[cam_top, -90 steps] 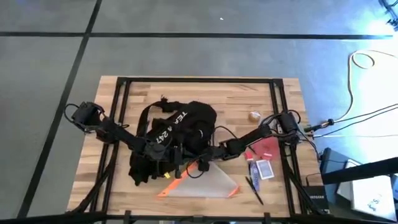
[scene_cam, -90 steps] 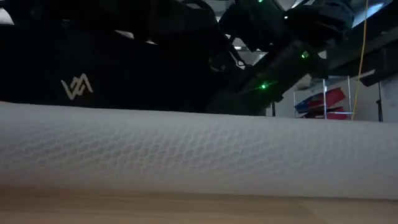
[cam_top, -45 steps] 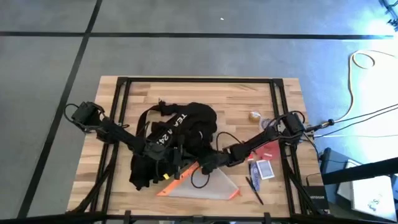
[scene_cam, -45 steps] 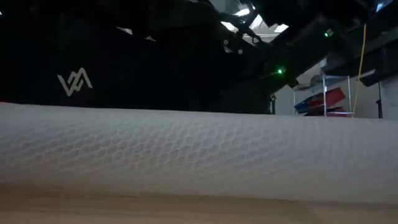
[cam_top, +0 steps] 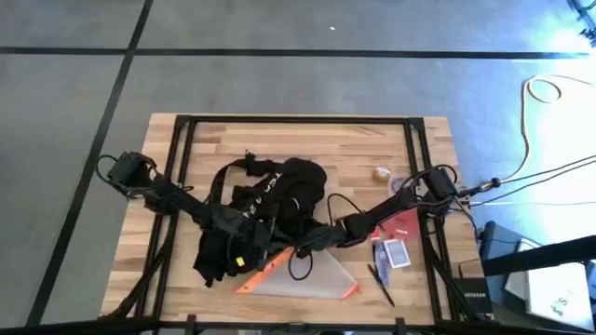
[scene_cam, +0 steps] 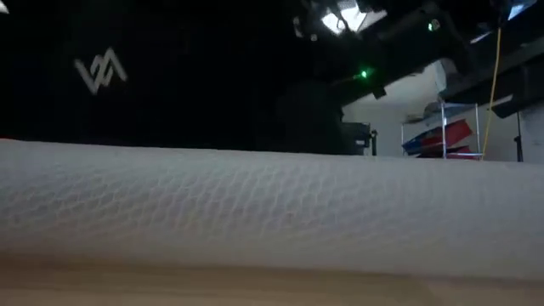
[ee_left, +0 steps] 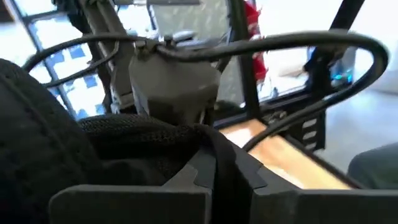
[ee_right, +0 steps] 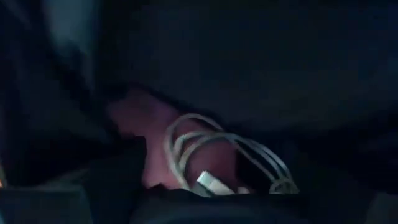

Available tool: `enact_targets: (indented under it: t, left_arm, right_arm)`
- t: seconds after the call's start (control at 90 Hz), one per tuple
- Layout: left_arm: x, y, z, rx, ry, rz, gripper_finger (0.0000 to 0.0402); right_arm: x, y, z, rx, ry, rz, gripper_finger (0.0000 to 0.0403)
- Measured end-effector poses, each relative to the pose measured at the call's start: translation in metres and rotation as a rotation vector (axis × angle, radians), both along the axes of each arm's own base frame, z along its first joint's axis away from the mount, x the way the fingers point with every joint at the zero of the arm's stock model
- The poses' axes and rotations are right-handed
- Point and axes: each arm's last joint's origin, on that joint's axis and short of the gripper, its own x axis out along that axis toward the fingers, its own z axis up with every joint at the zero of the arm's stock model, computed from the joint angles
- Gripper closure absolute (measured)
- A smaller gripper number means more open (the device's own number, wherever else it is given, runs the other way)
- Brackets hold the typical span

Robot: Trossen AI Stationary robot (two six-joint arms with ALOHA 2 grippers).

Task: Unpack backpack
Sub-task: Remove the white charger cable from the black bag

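Note:
The black backpack point(cam_top: 291, 191) with white lettering lies at the middle of the table; in the low view it point(scene_cam: 170, 76) rises behind the translucent pouch. My left gripper point(cam_top: 244, 249) is at the backpack's near side, shut on its black fabric. My right gripper point(cam_top: 300, 244) reaches from the right into the backpack's opening. Inside the backpack, the right wrist view shows a coiled white cable point(ee_right: 217, 155) lying on something pinkish point(ee_right: 140, 134). My left gripper pinches an edge of the backpack's black fabric point(ee_left: 186, 140) between its two fingers point(ee_left: 242, 177). The mesh-lined edge runs across the fingers and stands raised off the table. One layer or several, I cannot tell.
The translucent pouch point(cam_top: 312, 276) with orange trim lies flat at the near edge, just in front of the backpack. To the right lie a red card point(cam_top: 402, 223), a blue card box point(cam_top: 396, 253), a pen point(cam_top: 382, 281) and a small round object point(cam_top: 380, 174).
My right gripper has gone a little toward the table's right and near edge, and has risen. The backpack's near side has risen: in the low view its white logo stands higher and the black fabric now fills the upper picture.

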Motion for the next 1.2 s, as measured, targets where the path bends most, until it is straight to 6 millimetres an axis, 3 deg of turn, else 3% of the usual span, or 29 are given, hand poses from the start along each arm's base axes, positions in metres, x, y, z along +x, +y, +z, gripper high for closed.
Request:
enact_targets:
  t: [0.311,0.433,0.811,1.2]
  left_arm:
    - [0.000,-0.001,-0.002,0.011,0.016,-0.044,0.0401]
    - [0.000,0.000,-0.003,0.014,0.027,-0.028,0.0401]
    - [0.000,-0.001,-0.008,0.027,0.072,-0.043,0.0401]
    - [0.000,-0.002,-0.008,0.039,0.092,-0.044,0.0402]
  right_arm:
    - [-0.015,0.009,-0.011,-0.214,0.153,-0.080,0.0098]
    - [-0.018,0.005,-0.016,-0.139,0.181,-0.119,0.0126]
    - [-0.018,0.008,-0.024,0.137,0.303,0.151,0.0164]
    - [-0.018,0.011,-0.011,0.274,0.251,0.185,0.0213]
